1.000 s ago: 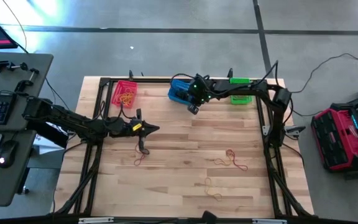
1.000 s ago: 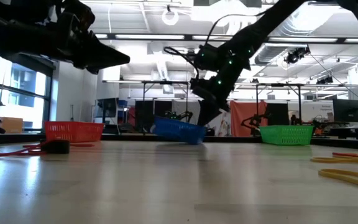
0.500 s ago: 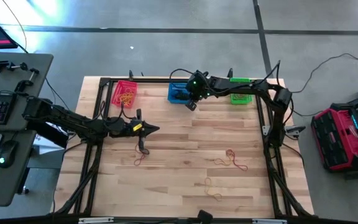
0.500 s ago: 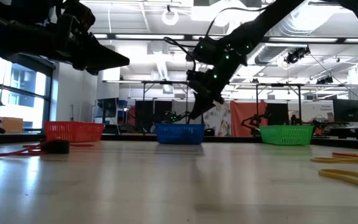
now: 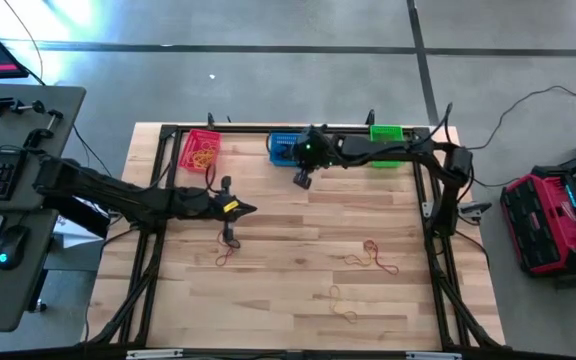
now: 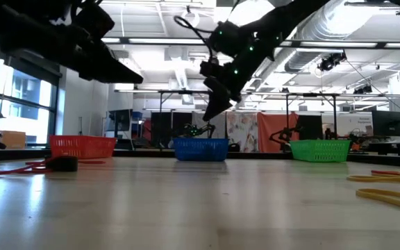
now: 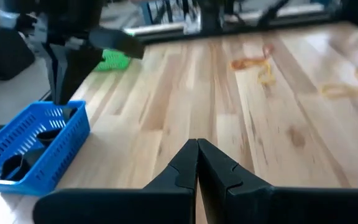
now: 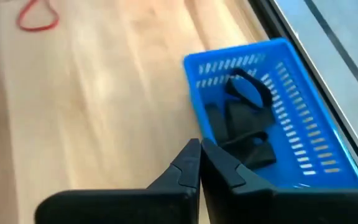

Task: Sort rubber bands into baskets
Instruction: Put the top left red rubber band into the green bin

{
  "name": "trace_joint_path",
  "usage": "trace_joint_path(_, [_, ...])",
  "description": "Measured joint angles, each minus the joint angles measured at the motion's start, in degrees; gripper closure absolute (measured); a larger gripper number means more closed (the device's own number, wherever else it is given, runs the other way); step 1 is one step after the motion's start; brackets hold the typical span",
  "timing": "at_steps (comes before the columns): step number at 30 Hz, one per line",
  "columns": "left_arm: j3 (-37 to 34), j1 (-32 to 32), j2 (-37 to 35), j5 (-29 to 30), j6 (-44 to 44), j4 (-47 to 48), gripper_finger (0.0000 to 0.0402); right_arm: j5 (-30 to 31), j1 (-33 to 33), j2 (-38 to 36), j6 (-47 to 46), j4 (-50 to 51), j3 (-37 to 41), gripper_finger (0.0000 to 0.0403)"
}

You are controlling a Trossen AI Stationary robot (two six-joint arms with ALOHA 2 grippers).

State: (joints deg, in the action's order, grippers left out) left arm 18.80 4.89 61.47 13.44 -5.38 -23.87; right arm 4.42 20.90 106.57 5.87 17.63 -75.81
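In the overhead view, the red-pink basket (image 5: 200,149) sits at the upper left of the wooden table (image 5: 298,260), with yellow-tan bands inside it. Below and just right of it, the left gripper (image 5: 248,208) hangs over the left-centre of the table, its two fingers pressed together with nothing between them, as the left wrist view shows. Right under it lie a black band (image 5: 229,241) and a red band (image 5: 224,256); in the low view these show at the left edge near the table surface.

At upper centre stands the blue basket (image 5: 286,147), holding several thick black bands (image 8: 244,121). The right gripper (image 5: 302,180) hovers over this basket; its fingers are closed on each other and hold nothing. In the low view it hangs above the blue basket, clear of its rim.

Further right, at the upper edge, the green basket (image 5: 388,145) lies partly under the right arm. Toward the lower right of the table are a tangle of red and yellow bands (image 5: 372,257) and, lower centre, loose yellow bands (image 5: 340,303).
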Motion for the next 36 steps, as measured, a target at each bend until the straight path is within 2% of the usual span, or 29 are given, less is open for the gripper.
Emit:
trace_joint_path(10, [8.8,1.0,-6.8,-2.6,1.4,21.9,0.0401,0.6,-7.9,-1.1,-1.6,-15.4,7.4,0.0403])
trace_joint_path(13, [12.2,1.3,-8.5,-2.9,4.3,33.4,0.0401,2.2,-10.6,-1.4,-3.7,-19.9,10.0,0.0403])
trace_joint_path(16, [15.3,1.3,-9.3,-2.8,8.0,44.2,0.0401,3.7,-13.9,-2.4,-5.6,-22.5,12.2,0.0403])
trace_joint_path(24, [17.6,1.0,-8.6,-1.4,18.2,60.6,0.0401,10.2,-22.5,-3.6,-10.3,-23.6,16.1,0.0403])
trace_joint_path(30, [17.7,0.1,-6.0,1.4,24.9,67.9,0.0395,14.2,-27.1,-3.7,-12.9,-23.9,16.7,0.0403])
trace_joint_path(33, [17.7,-0.8,-3.9,2.3,28.3,69.4,0.0378,16.0,-28.7,-3.7,-12.9,-24.7,16.7,0.0403])
trace_joint_path(36, [17.7,-2.6,-0.8,0.5,31.9,69.9,0.0355,16.2,-29.9,-3.7,-13.1,-24.9,16.7,0.0403])
